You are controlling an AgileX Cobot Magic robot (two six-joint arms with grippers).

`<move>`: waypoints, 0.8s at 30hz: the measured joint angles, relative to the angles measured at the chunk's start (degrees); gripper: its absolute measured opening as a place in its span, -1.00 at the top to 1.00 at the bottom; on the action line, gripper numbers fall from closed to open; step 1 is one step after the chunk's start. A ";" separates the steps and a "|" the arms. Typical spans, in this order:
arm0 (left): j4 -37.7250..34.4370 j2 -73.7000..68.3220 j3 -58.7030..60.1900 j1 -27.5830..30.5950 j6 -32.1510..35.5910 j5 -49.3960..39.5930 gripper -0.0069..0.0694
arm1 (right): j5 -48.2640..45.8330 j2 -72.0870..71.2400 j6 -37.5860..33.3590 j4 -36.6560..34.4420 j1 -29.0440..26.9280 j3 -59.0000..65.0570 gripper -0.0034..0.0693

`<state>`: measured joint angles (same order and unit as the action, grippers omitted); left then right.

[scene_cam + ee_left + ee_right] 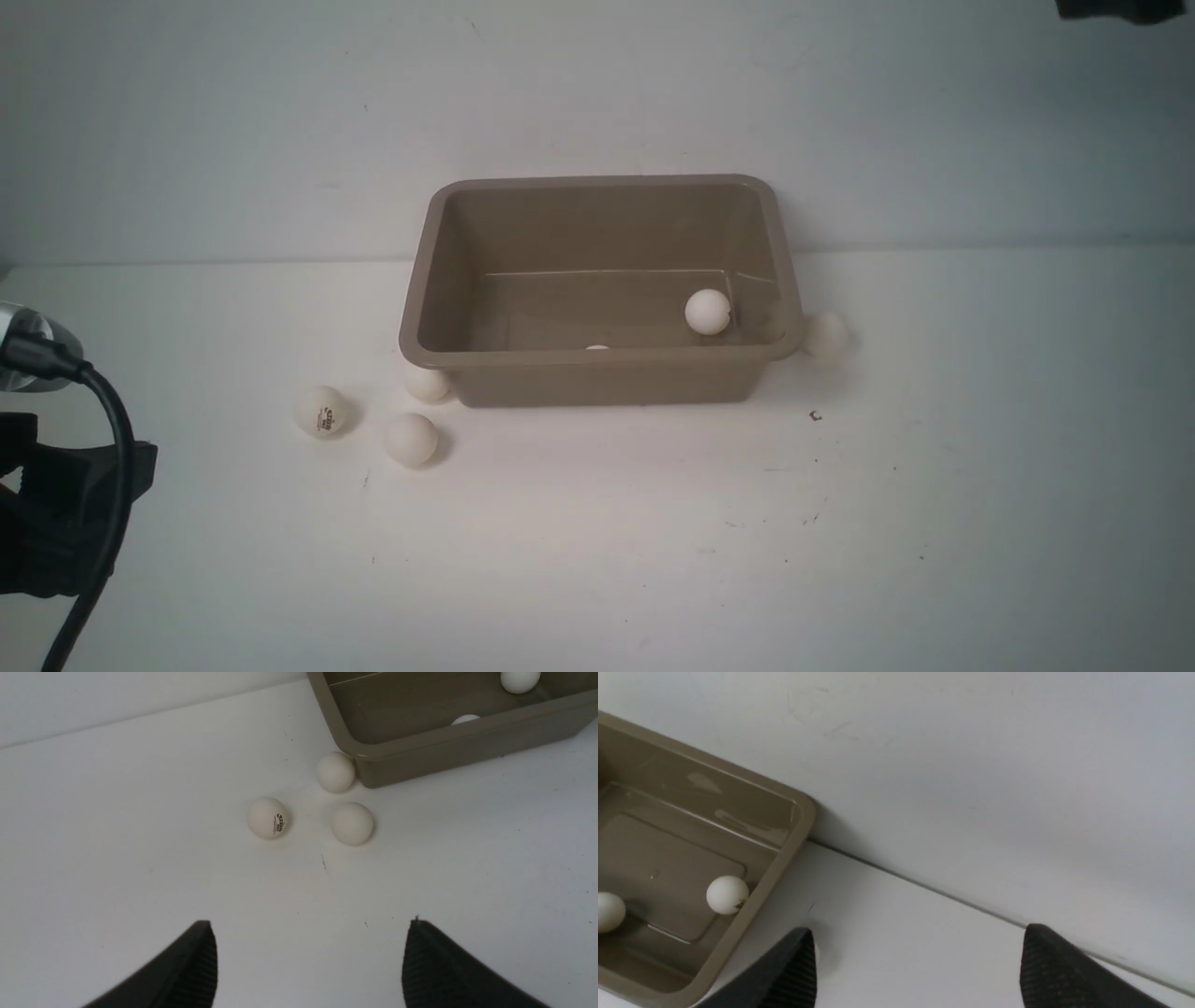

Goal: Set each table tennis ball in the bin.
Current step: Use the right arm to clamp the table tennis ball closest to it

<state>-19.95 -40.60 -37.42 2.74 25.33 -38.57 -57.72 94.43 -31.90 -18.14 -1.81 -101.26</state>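
Far left, the left gripper [308, 961] hangs with fingers spread! Next, a printed ball [322, 412], a plain ball [411, 440], and another ball [428, 384] by the bin's near-left corner. Inside the bin [597, 383], two balls [708, 312]! One ball [825, 336] sits just right, and the right gripper [917, 966] shows fingers wide apart.

Front camera, between the arms, looks forward and down at the whole bin [607, 381]; each wrist camera looks past its own gripper's fingers (closer in), and both share the bin's interior with it.
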 joint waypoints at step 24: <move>0.00 0.00 0.00 0.00 0.00 -0.10 -0.44 | 6.04 25.61 -15.71 0.67 8.11 0.00 -0.56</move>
<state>-19.95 -40.60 -37.42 2.74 25.33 -38.68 -51.67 120.03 -47.61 -17.48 6.30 -101.26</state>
